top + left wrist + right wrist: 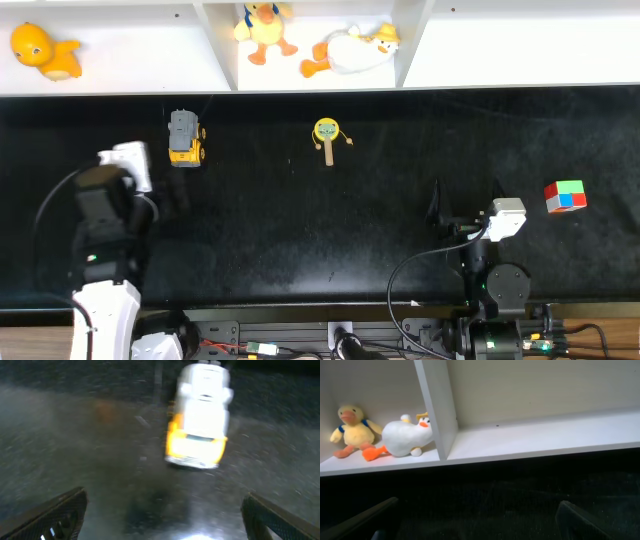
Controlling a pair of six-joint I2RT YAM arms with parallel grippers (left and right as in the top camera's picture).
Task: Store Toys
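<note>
My black mat (300, 230) fills the whole middle band of the frame, finely speckled and a little shiny under the light. Along the bottom edge I see a dark rail (300, 328), with loose wires (400, 342) and a small circuit board (262, 348) at lower centre. My wooden tabletop (600, 335) shows in the lower right corner and again in the lower left.

— Yellow truck (186, 138) upright at left, rattle (328, 133) lying flat midway, cube (565, 196) far right.
— And on the shelf (500, 60): orange duck (42, 50) left bay, yellow duck (265, 28) beside white duck (352, 50) in the middle.
</note>
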